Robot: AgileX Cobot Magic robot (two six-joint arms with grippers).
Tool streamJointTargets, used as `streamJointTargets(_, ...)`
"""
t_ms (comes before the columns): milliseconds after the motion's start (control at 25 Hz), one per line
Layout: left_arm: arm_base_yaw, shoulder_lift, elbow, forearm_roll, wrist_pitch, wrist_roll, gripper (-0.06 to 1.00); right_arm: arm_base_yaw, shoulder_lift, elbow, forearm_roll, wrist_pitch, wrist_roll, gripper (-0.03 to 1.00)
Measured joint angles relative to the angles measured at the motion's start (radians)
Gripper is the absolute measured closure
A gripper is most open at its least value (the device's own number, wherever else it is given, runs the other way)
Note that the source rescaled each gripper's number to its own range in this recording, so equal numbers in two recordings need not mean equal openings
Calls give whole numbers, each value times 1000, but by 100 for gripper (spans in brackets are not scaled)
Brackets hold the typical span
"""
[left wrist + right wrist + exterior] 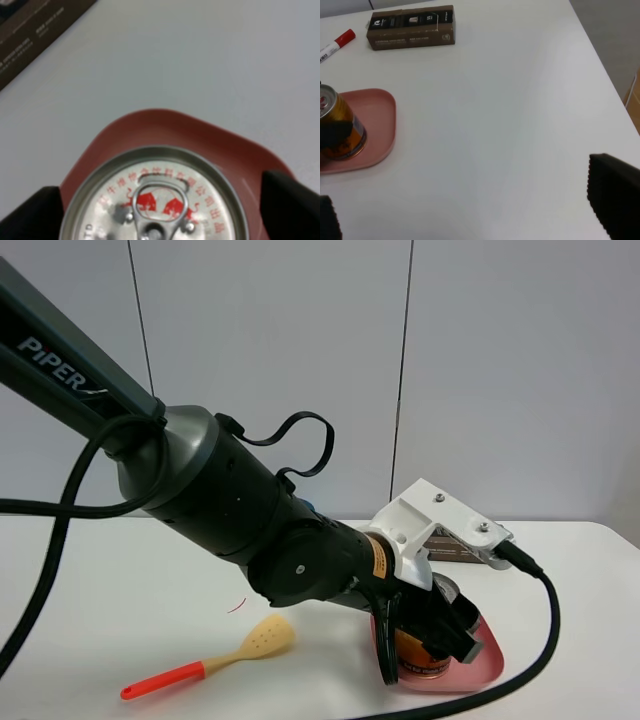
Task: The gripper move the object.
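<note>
Spatula [215,660] lies at the left of the surface [120,580], then the left arm [230,510] reaches across with its jaws parted either side of the can [422,653], upright on the pink tray [482,665], so clenching, lifting and moving all seem left, while the right jaws gape idle.
</note>
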Motion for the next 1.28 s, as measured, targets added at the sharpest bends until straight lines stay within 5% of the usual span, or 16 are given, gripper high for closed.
streamJointTargets(160,-1,0,-3,0,-1,-13,47,0,0,0,0,0,0,-3)
streamJointTargets(680,-1,-127,-3,-2,71,-17,47,0,0,0,0,0,0,-3)
streamJointTargets(1040,-1,-301,-3,-2,235,-12,47,0,0,0,0,0,0,-3)
streamJointTargets(1280,1,-382,-3,-2,431,-11,47,0,0,0,0,0,0,-3)
